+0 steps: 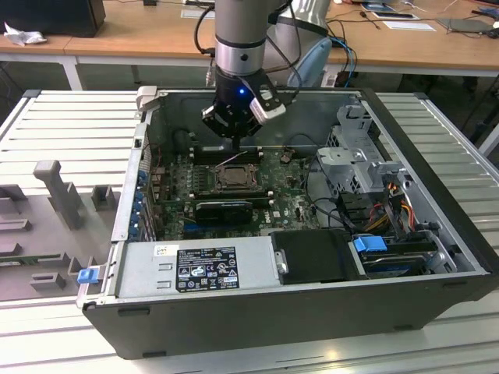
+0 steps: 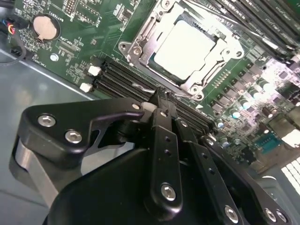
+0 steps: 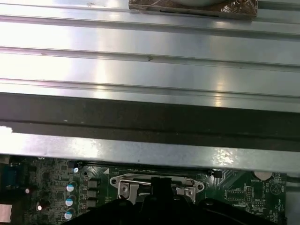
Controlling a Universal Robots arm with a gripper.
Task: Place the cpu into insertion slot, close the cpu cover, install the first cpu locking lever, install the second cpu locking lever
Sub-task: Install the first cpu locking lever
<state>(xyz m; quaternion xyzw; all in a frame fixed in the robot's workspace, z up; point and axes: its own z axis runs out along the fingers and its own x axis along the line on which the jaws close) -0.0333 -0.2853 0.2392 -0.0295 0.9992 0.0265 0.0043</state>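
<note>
Cpu (image 2: 186, 50) seated in insertion slot (image 2: 154, 60), cpu cover (image 2: 140, 44) closed over it. Pincer (image 2: 161, 101) fingers together, just beside the slot's edge.

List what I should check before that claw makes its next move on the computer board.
1. Pale silvery square chip lies flat, centred in the frame's window: ok.
2. Thin silvery-grey metal frame cover is down around the chip: ok.
3. Both thin wire locking levers are latched: cannot tell.
4. Black claw is shut, with its tip at the frame's edge by the long black memory slots: ok.
5. Claw is gripping something: cannot tell.
</note>
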